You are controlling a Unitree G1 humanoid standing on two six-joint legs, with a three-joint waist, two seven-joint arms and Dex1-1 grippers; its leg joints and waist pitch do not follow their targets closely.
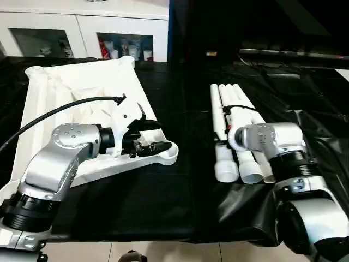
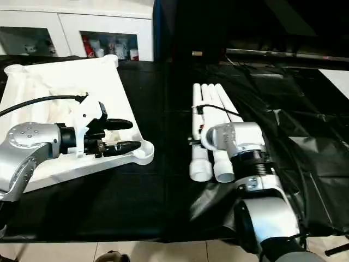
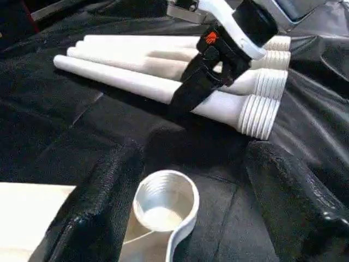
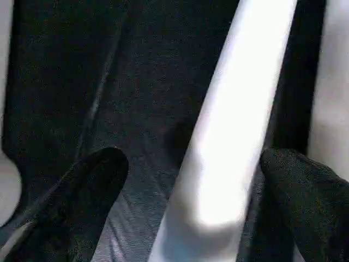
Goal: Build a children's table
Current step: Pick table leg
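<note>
Tabletop (image 1: 82, 98): left of frame, on table (image 1: 185, 180). Legs (image 1: 232, 128): right of centre. My left tool (image 2: 122, 135) wide at corner socket (image 3: 165, 201); right tool (image 4: 191, 207) wide, straddling one leg, may nudge neighbours rolling.

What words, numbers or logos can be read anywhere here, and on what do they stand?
None can be read.
Small orange mark on the right gripper: a sign, too small to make out.
Items behind the cabinet's glass doors: any labels are too small and blurred.
Tabletop and legs: plain white, no text seen.
</note>
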